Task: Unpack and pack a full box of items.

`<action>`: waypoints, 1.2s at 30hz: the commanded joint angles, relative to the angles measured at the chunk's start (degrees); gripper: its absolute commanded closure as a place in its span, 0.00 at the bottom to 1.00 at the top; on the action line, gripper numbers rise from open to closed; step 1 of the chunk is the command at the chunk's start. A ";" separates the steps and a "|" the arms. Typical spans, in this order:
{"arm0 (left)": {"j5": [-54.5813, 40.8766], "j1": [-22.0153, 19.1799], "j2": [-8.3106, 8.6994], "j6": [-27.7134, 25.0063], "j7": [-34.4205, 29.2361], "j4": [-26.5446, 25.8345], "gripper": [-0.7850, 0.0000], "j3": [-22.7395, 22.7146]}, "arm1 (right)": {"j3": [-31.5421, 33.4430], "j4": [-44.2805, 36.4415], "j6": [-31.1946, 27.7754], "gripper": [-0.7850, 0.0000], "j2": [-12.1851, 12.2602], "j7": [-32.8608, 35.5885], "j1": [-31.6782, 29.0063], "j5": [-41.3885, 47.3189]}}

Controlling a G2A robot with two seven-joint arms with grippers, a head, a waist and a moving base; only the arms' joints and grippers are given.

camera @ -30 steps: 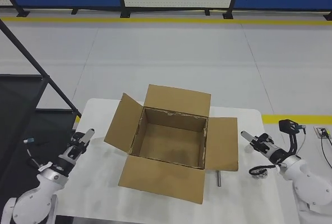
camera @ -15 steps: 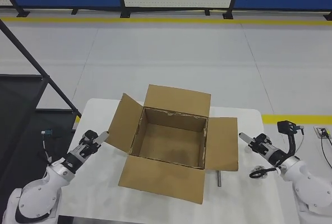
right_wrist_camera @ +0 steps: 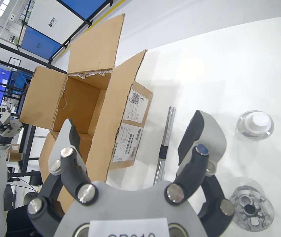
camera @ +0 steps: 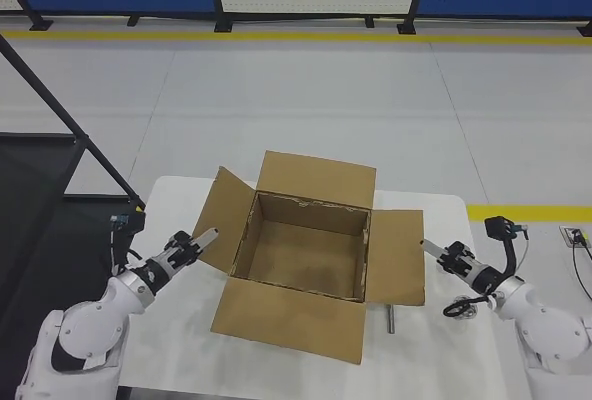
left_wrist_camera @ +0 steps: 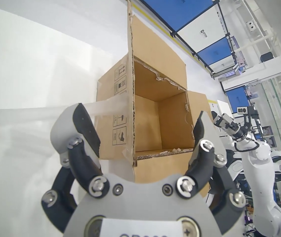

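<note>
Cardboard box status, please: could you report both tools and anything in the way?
Left tool open at brown cardboard box, left flap. Right tool open near right flap. Box open, looks empty. Shiny metal rod lies by right flap.

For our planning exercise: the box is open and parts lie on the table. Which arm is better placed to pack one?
Right, probably: the metal rod, clear dome and metal disc all lie beside the open right gripper.

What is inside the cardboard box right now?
In the top view the cardboard box shows only its bare floor and inner walls, with no items visible inside. Its side nearest the robot hides the strip of floor just behind it, so that edge cannot be checked.
</note>
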 commanded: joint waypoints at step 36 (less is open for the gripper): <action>-2.31 5.63 1.84 2.69 2.83 -2.62 1.00 -2.94 | -0.36 0.83 -1.48 0.00 1.69 -3.05 -0.52 2.87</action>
